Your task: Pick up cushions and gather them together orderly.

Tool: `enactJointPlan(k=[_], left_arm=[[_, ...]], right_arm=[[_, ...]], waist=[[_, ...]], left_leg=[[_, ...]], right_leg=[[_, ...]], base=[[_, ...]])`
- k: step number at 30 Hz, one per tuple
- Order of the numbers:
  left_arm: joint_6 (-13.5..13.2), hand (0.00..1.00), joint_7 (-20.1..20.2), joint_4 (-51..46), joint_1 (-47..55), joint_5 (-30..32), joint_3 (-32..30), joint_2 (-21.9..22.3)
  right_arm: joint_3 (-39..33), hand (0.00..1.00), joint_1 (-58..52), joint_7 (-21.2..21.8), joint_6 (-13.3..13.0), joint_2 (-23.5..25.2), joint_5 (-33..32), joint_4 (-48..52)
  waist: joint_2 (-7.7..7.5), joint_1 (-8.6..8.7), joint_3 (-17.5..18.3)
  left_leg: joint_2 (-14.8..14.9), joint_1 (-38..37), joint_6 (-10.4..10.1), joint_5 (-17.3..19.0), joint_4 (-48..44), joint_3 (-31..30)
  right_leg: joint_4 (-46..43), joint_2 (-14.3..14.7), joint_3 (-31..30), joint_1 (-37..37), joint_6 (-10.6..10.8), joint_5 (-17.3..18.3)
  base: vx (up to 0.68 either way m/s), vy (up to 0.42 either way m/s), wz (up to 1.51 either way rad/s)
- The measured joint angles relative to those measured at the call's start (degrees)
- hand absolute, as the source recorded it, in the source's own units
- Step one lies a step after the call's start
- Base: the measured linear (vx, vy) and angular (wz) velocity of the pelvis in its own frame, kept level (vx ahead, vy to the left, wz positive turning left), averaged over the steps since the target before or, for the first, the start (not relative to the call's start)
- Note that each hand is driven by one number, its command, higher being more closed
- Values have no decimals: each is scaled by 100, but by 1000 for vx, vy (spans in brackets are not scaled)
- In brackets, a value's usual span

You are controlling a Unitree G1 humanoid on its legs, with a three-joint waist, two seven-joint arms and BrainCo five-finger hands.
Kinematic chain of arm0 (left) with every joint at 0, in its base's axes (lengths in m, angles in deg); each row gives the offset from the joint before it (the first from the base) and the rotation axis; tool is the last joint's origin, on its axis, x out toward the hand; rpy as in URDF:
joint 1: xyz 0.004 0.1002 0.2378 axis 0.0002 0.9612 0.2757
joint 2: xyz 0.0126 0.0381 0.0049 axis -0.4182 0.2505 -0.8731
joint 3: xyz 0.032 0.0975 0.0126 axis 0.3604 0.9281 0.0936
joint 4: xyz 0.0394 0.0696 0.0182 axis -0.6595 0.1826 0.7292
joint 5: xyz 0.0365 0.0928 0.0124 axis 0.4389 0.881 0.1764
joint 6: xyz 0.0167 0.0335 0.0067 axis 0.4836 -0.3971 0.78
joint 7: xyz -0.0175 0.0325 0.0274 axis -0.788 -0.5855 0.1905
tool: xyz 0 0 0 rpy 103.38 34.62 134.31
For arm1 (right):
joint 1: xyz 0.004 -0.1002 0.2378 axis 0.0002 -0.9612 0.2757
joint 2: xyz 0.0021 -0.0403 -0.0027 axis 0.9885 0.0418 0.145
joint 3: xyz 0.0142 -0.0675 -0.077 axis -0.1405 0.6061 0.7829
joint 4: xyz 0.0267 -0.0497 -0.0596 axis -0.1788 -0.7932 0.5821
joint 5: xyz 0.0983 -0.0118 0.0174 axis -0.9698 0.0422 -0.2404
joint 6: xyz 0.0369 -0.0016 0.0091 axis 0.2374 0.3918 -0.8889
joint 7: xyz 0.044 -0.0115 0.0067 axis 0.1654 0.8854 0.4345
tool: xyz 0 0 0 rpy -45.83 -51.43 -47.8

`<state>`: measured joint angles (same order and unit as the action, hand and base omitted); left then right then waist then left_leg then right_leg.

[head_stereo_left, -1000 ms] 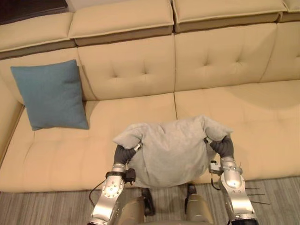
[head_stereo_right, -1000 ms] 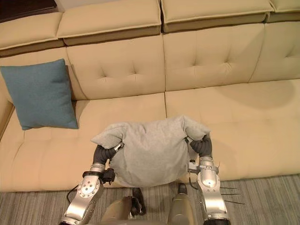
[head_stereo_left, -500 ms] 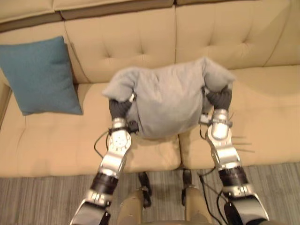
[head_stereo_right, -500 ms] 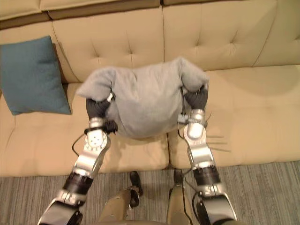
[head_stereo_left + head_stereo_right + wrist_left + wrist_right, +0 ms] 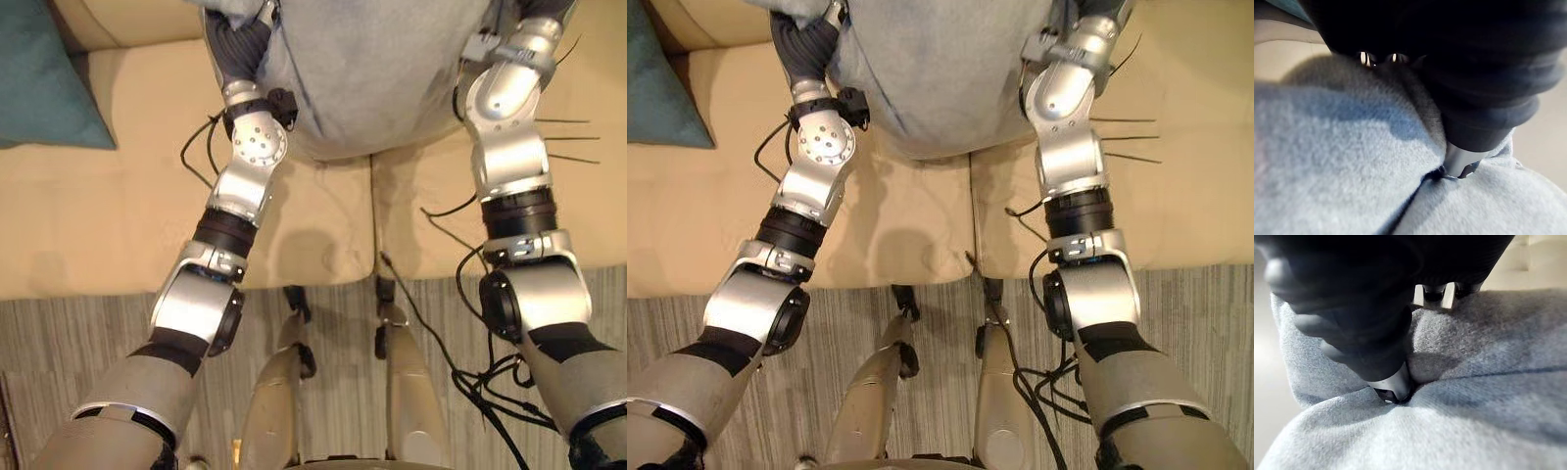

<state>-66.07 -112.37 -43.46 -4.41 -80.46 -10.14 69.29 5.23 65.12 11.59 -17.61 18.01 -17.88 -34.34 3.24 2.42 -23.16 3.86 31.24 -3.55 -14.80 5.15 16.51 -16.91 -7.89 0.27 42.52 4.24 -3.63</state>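
Note:
I hold a grey cushion [image 5: 372, 69] out in front of me, above the beige sofa seat [image 5: 98, 215]. My left hand [image 5: 235, 49] grips its left side and my right hand [image 5: 1099, 8] its right side. In the left wrist view the left hand [image 5: 1488, 98] has its thumb dug into the grey cloth [image 5: 1327, 161], with fingers curled over the fold. The right hand [image 5: 1366, 333] pinches the cushion [image 5: 1474, 421] the same way. A teal cushion [image 5: 39, 78] leans on the sofa far to the left, apart from the grey one.
The sofa's front edge meets a grey striped floor [image 5: 59, 352] below my arms. A seam [image 5: 372, 215] splits the seat under the held cushion. Bare seat lies between the two cushions.
Both arms have stretched forward, carrying the grey cushion further over the sofa seat. The camera has tipped downward, so the whole scene has slid upward in view.

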Motion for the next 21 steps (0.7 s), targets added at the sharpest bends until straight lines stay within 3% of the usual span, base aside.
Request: enactJointPlan(k=[4, 12, 18, 21], left_arm=[[-7, 0, 317, 231, -473, -360, -22, -210], [-4, 0, 965, 237, -576, -769, -52, -619], [0, 0, 1336, 199, -449, -1134, -725, -1364], [-3, 0, 1448, 98, -84, -1411, -965, -1474]], right_arm=[[-53, 0, 239, -23, 31, -208, -193, -215], [-318, 0, 341, 405, 25, -505, -1033, -92], [-612, 0, 171, 867, -77, -1094, -2002, 69], [-775, 0, -235, 978, -88, -1278, -2292, 230]], waist=[[1, 0, -2], [3, 2, -7], [3, -29, -6], [2, -31, -6]], left_leg=[[22, 360, -22, -87, 2, 3], [103, 459, -64, -100, -17, 38], [113, 454, -55, -106, -117, 66], [117, 254, -86, -77, -29, 104]], right_leg=[[-142, -4, 5, 422, -4, 3], [-291, -16, 161, 512, -99, 78], [-399, -32, 176, 489, -102, 79], [-449, -35, 218, 321, -150, 165]], base=[[2, -40, 2], [4, -26, 7], [-3, -11, 3], [-5, -30, 7]])
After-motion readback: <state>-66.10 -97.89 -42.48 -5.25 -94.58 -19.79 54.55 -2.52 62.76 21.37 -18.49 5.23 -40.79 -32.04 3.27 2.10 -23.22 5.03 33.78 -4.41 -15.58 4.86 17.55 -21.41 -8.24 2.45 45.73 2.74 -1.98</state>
